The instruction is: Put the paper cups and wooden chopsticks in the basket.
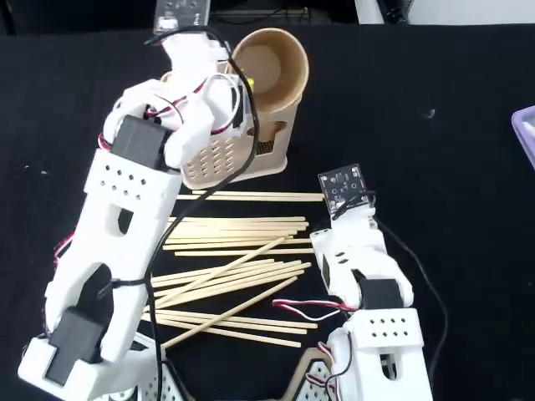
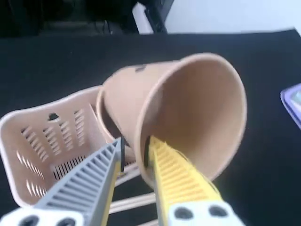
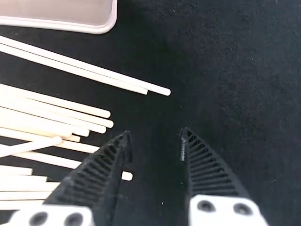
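Delivering paper cup (image 2: 188, 117), rim pinched in left tool (image 2: 134, 146), tilted over basket (image 2: 42, 141); next, lower inside, let go. Right tool (image 3: 153, 141) gaping above wooden chopsticks (image 3: 56, 117).

Your tabletop (image 1: 451, 209) is plain black all over. The paper cup (image 2: 197, 108) reads as kraft brown, inside and out, a shade lighter along the rim. The basket (image 2: 42, 136) is a pale pinkish beige, its walls patterned with rows of short slots. The chopsticks (image 1: 234, 230) are light cream wood. Your left hand (image 2: 135, 143) has one grey finger and one yellow, both ribbed. Your right hand (image 3: 155, 136) has two black ribbed fingers on a white base. The arms (image 1: 125, 217) are white with black motor blocks, trailed by red, white and black wires (image 1: 311, 310). At the tabletop's edge you have a lilac thing (image 1: 525, 134), perhaps a tray rim.
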Controlling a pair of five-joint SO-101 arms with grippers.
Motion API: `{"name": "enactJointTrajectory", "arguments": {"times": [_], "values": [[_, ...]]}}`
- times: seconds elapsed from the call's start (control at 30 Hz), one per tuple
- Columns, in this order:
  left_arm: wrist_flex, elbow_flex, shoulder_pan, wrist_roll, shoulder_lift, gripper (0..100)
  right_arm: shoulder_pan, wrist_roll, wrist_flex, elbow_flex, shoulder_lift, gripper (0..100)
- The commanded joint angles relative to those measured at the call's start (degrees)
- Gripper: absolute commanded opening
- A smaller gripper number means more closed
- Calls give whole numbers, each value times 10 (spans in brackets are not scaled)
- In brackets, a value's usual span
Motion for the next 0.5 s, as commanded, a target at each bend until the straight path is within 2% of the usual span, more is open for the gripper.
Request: {"name": "enactJointTrajectory", "arguments": {"times": [0.0,0.13,0.33,0.47], "values": [[-7,-36,-17,7,-5,106,3,1,-12,-2,-13,178],[-25,-85,-21,7,3,107,3,1,-12,-2,-13,178],[-104,-88,-16,8,3,148,3,1,-12,-2,-13,178],[-113,-90,-16,7,20,149,3,1,-12,-2,-13,178]]}}
